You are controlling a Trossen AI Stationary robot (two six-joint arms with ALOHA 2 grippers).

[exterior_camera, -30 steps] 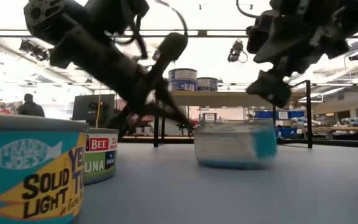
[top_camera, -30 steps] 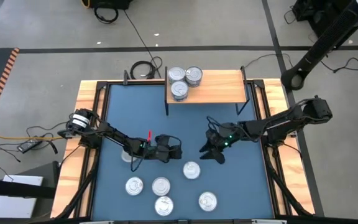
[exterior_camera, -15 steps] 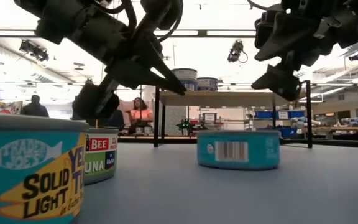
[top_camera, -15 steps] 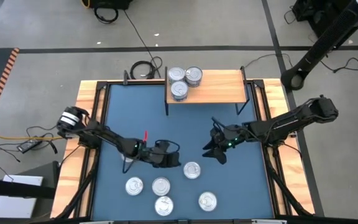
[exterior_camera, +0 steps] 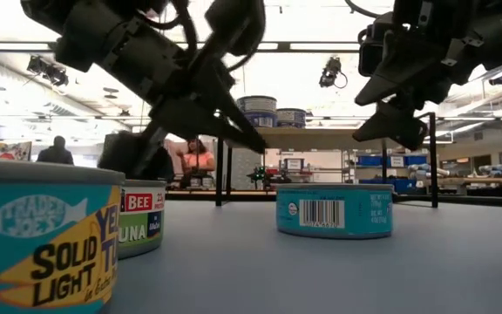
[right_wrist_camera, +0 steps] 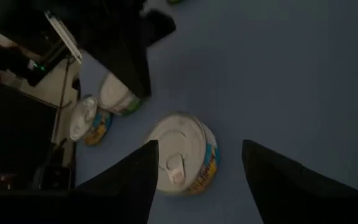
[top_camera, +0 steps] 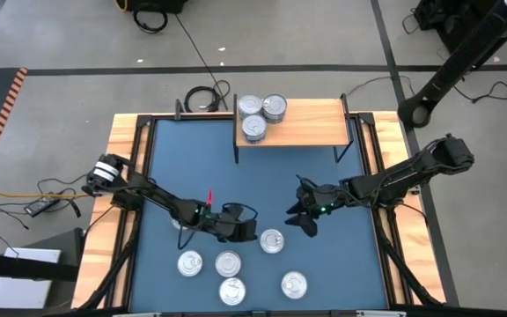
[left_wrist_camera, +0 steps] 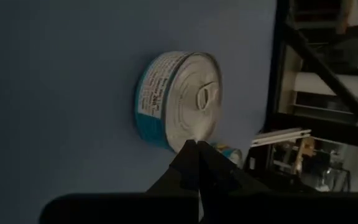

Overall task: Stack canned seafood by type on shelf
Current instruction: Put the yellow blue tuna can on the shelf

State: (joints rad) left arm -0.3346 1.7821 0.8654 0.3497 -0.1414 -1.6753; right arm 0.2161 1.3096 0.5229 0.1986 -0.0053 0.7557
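Note:
A teal-labelled can of seafood [top_camera: 272,240] stands upright on the blue table, its silver pull-tab lid up [left_wrist_camera: 179,99]. My left gripper [top_camera: 252,233] is shut and hangs just left of it, its tips [exterior_camera: 261,146] above lid height and clear of the can. My right gripper [right_wrist_camera: 197,171] is open and slants down from the right, hovering above the same can [right_wrist_camera: 184,160] with a finger to either side in its wrist view. The wooden shelf [top_camera: 311,123] at the far edge carries three silver-lidded cans [top_camera: 253,129] at its left end.
Several more cans stand near the front edge [top_camera: 228,262], [top_camera: 294,283], and one sits under my left arm [top_camera: 181,224]. In the low view a yellow-and-teal can [exterior_camera: 42,235] and a green tuna can [exterior_camera: 142,216] stand close by. Wooden strips [top_camera: 121,176] edge the table.
My left gripper, still shut, has lifted from the teal can's left edge and moved a little toward the near edge, tipping less steeply. The can, blurred a second ago, now stands still in about the same spot. My right gripper has stayed open above it.

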